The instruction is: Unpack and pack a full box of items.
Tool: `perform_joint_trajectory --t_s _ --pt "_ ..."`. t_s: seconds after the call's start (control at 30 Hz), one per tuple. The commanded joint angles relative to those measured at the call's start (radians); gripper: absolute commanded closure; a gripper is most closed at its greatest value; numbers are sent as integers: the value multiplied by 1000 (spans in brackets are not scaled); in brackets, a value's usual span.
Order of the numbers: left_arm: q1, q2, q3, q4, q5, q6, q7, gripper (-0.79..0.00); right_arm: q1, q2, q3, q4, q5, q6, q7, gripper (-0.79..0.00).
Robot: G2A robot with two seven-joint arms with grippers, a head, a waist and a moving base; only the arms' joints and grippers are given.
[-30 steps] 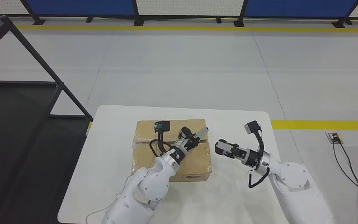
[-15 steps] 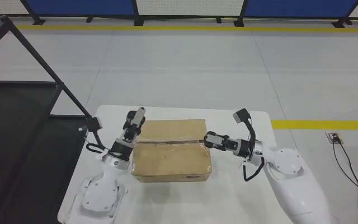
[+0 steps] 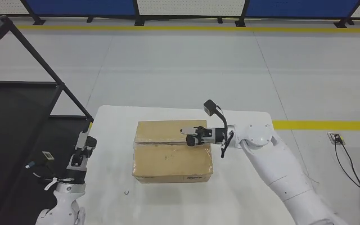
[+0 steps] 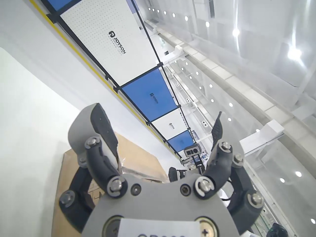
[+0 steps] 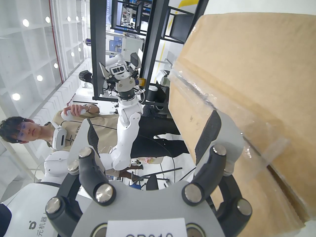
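Observation:
A closed cardboard box (image 3: 171,152) with a clear-taped seam (image 3: 169,143) lies in the middle of the white table (image 3: 242,191). My right gripper (image 3: 190,137) hovers over the right part of the box top at the seam, open. In the right wrist view one finger (image 5: 209,134) of the right gripper (image 5: 150,136) shows in front of the box (image 5: 246,75) beside the tape. My left gripper (image 3: 87,142) is held up past the table's left edge, away from the box, open and empty. In its own view the left gripper (image 4: 160,134) points upward, the box (image 4: 140,159) below it.
A black metal frame (image 3: 39,62) stands on the floor left of the table. A small dark object (image 3: 127,194) lies on the table near the box's front left corner. Free table surface lies in front and to the right.
The left arm has swung away from the box's left end to beyond the table's left edge. The right gripper has moved left, from the box's right end onto its top at the seam.

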Motion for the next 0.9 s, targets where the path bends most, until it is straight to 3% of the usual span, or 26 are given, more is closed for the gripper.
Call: perform_joint_trajectory --t_s 0.0,0.47,0.87 --pt "-3 1 -4 3 -6 0 -4 -785 15 -10 -21 44 3 3 -1 -785" --pt "-14 6 -19 16 -19 12 -17 -785 79 -78 -121 158 22 -29 -23 -785" --pt "33 9 -59 16 -51 -5 0 -785 173 -174 -235 272 31 -20 -25 -785"
